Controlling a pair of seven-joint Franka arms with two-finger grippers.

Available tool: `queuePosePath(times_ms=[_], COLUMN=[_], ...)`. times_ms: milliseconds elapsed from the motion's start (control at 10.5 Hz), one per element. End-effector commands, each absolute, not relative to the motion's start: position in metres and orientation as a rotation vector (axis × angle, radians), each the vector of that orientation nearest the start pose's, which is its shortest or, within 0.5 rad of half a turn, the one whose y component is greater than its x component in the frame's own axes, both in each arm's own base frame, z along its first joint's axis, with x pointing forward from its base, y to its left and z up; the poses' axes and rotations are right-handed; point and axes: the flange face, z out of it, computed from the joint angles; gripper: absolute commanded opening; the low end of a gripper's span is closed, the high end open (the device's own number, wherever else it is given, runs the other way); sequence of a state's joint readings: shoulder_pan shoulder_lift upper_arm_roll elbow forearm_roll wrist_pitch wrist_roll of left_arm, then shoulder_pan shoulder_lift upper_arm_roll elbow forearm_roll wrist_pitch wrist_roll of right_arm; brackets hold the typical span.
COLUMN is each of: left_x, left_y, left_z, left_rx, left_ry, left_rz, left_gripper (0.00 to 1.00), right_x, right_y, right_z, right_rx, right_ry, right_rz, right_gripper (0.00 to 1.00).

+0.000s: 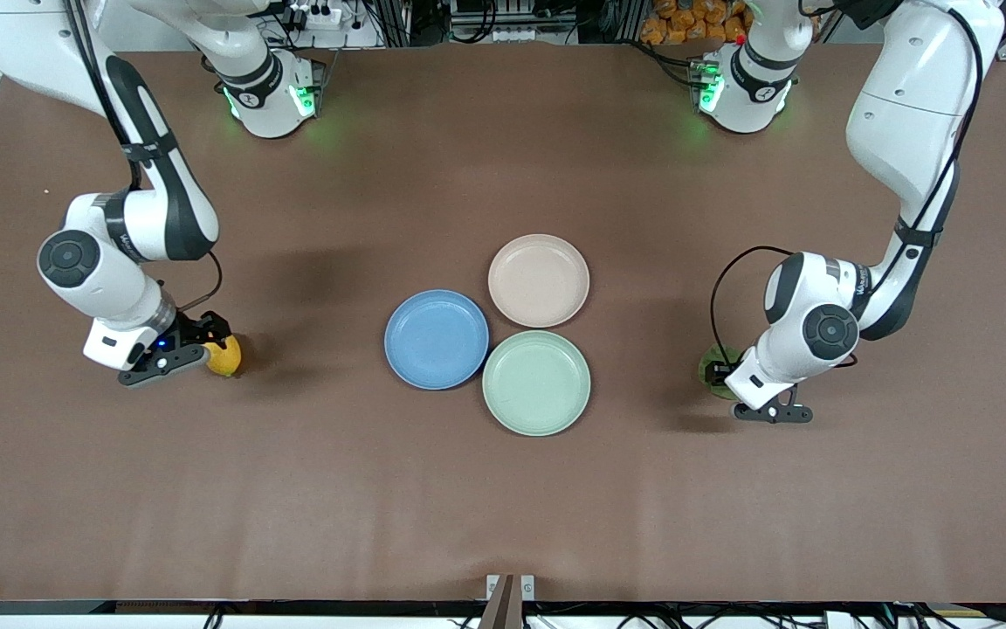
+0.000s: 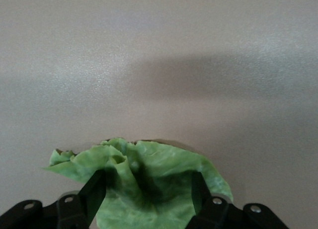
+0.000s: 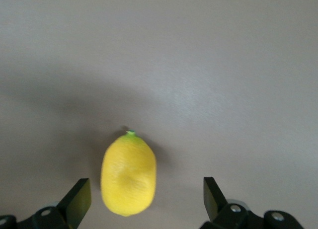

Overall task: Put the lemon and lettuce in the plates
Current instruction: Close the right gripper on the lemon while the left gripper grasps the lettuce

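- One lemon (image 1: 225, 355), at about 9 o'clock from the plates.
- One lettuce (image 1: 716, 369) leaf, at about 3 o'clock from them.
- Three plates: one blue plate (image 1: 437, 339), one beige-pink plate (image 1: 539, 280), one mint-green plate (image 1: 536, 382).
- Two arms, with one left gripper (image 2: 147, 191) and one right gripper (image 3: 147, 195).

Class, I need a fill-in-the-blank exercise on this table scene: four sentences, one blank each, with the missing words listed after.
1. The right gripper has its fingers open above the ____.
2. The left gripper is down on the ____.
3. The number of plates on the table is ____.
4. The blue plate, beige-pink plate and mint-green plate each hold ____.

Missing words: lemon; lettuce; three; nothing
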State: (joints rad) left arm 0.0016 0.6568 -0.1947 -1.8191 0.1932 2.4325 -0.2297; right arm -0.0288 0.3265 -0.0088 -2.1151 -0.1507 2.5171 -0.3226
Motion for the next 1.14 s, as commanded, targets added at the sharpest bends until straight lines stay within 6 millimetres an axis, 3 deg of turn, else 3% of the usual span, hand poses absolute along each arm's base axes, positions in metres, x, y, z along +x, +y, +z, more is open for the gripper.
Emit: queuePosePath(times_ms=[0,285,474,854,1044], left_x=[0.637,0.637,0.638,0.618,0.599], left_y=[-0.116,-0.112,-0.119,-0.205,-0.266], left_z=[0.18,0.192,0.211,0.258,0.275], left_rx=[-3.112,-3.107,-3.104,-3.112,-3.156], left_ry=[0.105,0.093,0.039,-0.111,-0.244], left_rz=[0.012,0.001,-0.025,-0.032,-0.018], left_gripper=[0.0,0.0,0.0,0.0,0.0], right_x=[0.583,0.583,0.582,0.58,0.579], right_y=[-0.032,-0.029,-0.026,-0.025,-0.023], right_z=[0.255,0.248,0.23,0.215,0.208], right_rx=[-3.2,-3.198,-3.191,-3.174,-3.171], right_ry=[-0.574,-0.531,-0.497,-0.445,-0.445], right_rz=[-0.075,-0.075,-0.049,-0.033,-0.014], right_gripper=[1.0,1.0,1.0,1.0,1.0])
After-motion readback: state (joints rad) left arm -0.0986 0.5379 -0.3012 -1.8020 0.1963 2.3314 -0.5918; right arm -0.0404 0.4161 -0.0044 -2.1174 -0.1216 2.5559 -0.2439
